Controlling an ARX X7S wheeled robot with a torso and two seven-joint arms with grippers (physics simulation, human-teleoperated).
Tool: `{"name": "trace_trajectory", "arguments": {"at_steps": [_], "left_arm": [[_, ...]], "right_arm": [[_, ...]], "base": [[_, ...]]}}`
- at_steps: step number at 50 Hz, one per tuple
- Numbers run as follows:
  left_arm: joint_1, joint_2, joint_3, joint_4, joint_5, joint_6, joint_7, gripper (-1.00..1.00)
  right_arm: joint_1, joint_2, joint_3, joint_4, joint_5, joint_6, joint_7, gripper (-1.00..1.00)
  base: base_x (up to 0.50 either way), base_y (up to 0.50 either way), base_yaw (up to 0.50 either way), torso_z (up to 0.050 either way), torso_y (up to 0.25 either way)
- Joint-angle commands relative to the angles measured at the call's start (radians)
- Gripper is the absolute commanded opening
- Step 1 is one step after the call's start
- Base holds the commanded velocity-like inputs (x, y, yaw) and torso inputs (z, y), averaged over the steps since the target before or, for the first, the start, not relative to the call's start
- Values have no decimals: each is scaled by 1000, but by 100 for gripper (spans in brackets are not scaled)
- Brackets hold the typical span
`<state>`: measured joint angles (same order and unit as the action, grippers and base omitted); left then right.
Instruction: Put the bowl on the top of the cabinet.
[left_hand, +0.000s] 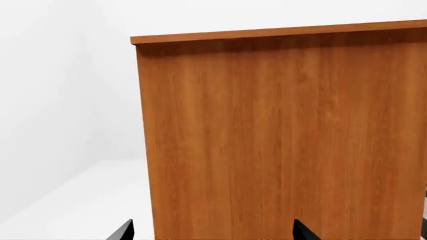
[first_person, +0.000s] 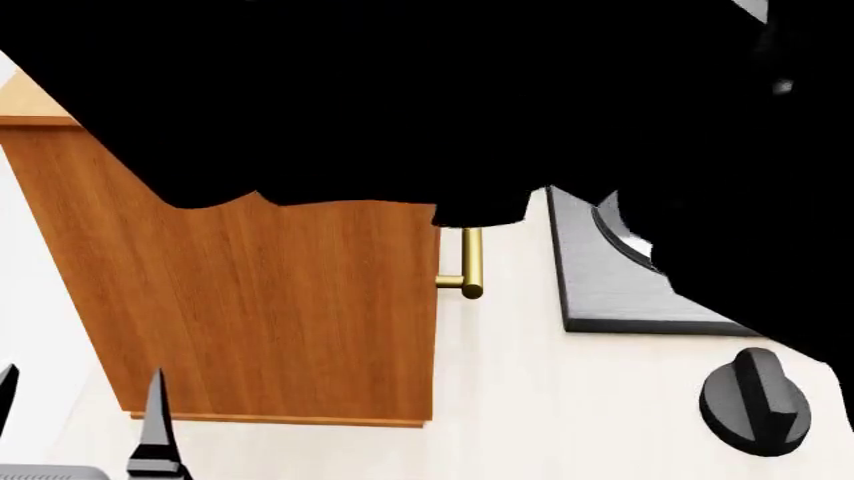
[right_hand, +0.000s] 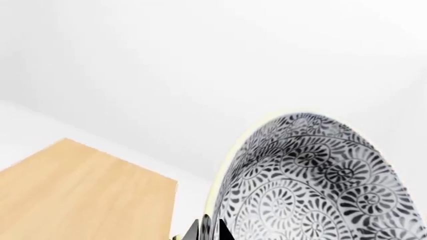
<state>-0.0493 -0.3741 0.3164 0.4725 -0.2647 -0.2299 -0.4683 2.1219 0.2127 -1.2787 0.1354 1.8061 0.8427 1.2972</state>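
Observation:
In the right wrist view, my right gripper (right_hand: 211, 231) is shut on the rim of the bowl (right_hand: 313, 185), which is white with a dense grey-black floral pattern. It holds the bowl in the air, above and beside the cabinet's light wood top (right_hand: 87, 185). The cabinet's orange-brown side fills the left wrist view (left_hand: 280, 140) and shows in the head view (first_person: 267, 310) with a brass handle (first_person: 467, 265). My left gripper (left_hand: 213, 234) is open and empty, facing the cabinet's side. Its fingertips show low in the head view (first_person: 154, 430). The bowl is hidden in the head view.
A large black shape (first_person: 441, 90), close to the head camera, blocks the upper half of that view. A grey cooktop (first_person: 627, 290) and a black knob (first_person: 754, 400) lie on the pale counter to the right of the cabinet. White walls stand behind.

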Motion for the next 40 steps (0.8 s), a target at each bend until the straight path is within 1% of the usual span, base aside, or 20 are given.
{"name": "trace_trajectory", "arguments": {"at_steps": [1,21,40], "left_arm": [[9,-5,-7,-10,-7,16,1,100],[11,-6,-9,-34,-14,39,3,100],[24,-10,-14,-50,-25,66,8,100]], "right_arm": [[-77,-36,-44,30,-94,-32,-50,-100],[-151,-40,-111,91,-200,-59,-156,-100],[-219,-106,-145,134,-270,-112,-209,-100]], "base": [[0,0,0,0,0],[0,0,0,0,1],[0,0,0,0,1]]}}
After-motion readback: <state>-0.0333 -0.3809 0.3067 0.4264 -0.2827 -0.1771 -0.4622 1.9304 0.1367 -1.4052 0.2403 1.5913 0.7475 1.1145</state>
